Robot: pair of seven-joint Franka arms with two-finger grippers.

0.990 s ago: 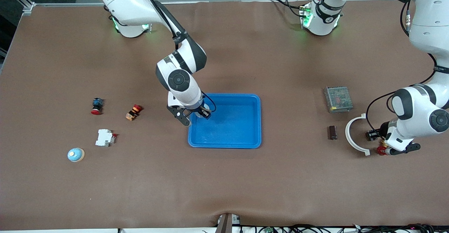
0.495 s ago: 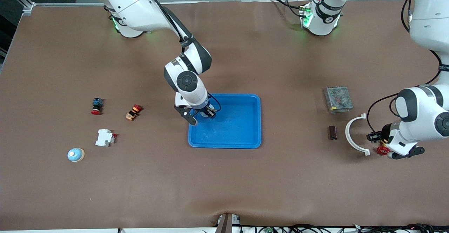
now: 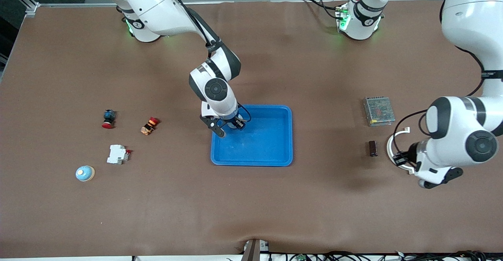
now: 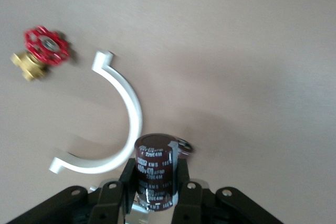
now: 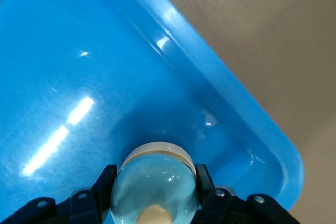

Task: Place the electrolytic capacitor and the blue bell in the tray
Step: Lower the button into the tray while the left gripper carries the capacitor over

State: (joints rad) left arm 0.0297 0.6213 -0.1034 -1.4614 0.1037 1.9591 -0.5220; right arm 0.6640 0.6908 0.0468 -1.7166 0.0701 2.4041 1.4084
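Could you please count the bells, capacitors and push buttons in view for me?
Blue bells: 2 (loose bell, held bell)
Capacitors: 2 (loose capacitor, held capacitor)
Push buttons: 2 (red-capped button, orange button)
Total: 6

The brown table (image 3: 275, 198) carries the blue tray (image 3: 285, 135) and scattered small parts.

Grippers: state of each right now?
Left gripper: shut on the electrolytic capacitor.
Right gripper: shut on the blue bell, over the tray.
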